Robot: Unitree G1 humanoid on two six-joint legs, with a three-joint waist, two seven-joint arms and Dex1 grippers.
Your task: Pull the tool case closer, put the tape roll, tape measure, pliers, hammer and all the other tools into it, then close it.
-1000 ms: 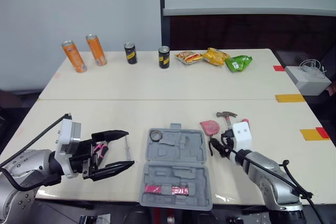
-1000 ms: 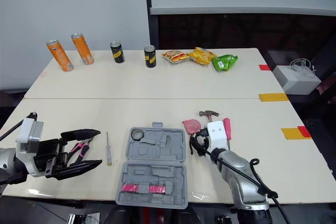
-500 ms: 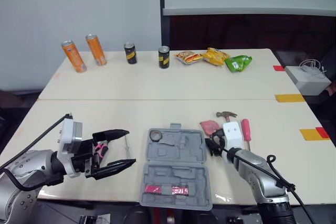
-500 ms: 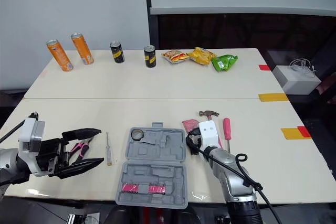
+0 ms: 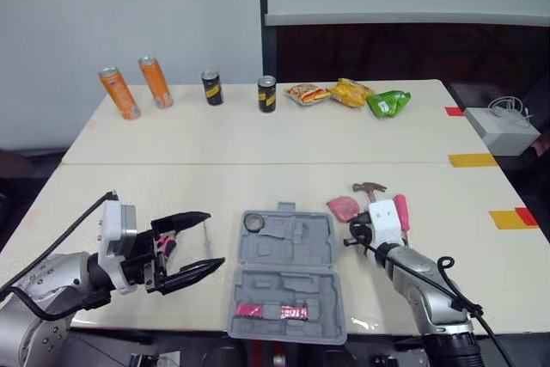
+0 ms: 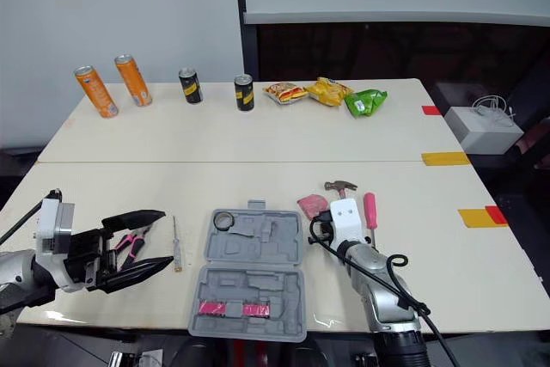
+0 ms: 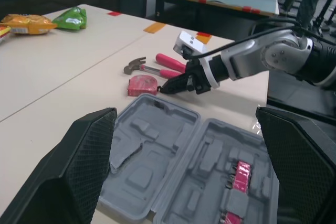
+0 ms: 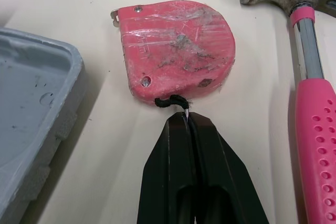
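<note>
Right gripper jaws together, tips at the black cord loop of the pink plastic tape measure, dead ahead on the tabletop between grey plastic tool case and pink-handled hammer. Cord pinched: yes. Left gripper jaws apart, other side of the case.

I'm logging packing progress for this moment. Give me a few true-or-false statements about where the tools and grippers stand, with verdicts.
1. The tool case lies open. True.
2. The tape measure is inside the case. False: it lies on the table, just off the case's right edge.
3. The left gripper is open. True.
4. The right gripper holds the hammer. False: the hammer lies on the table, and the gripper is closed with its tips at the tape measure's black cord.
5. The tape roll sits in a corner of the case. True.
</note>
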